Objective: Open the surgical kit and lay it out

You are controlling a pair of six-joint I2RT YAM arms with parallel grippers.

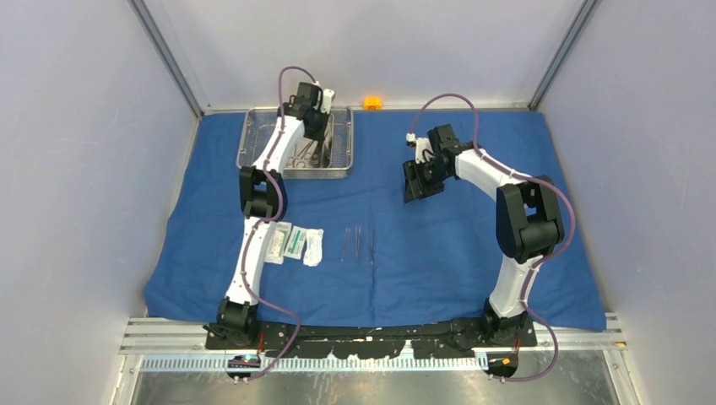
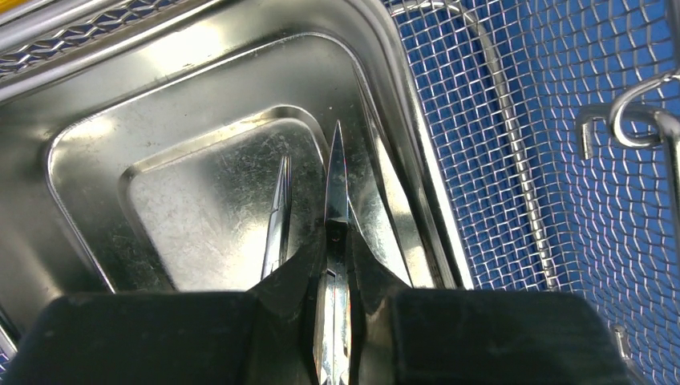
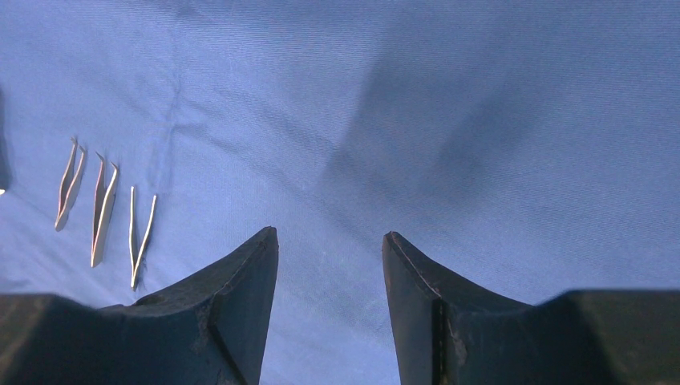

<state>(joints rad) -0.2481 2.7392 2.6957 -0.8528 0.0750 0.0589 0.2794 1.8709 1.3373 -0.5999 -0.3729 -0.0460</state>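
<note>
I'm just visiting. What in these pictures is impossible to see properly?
1. Top view: the left arm covers the middle of the mesh basket, hiding part of its contents.
2. Left wrist view: the steel tool between the left fingers is cut off by them and the bottom edge; scissors or forceps, unclear.
3. Top view: print on the packets is too small to read.

Left arm (image 1: 272, 152) stretched far forward, right arm (image 1: 485, 169) folded inward.
My left gripper (image 2: 335, 250) pinches a thin steel tool (image 2: 336, 180); my right gripper (image 3: 330, 241) hangs, jaws apart.
</note>
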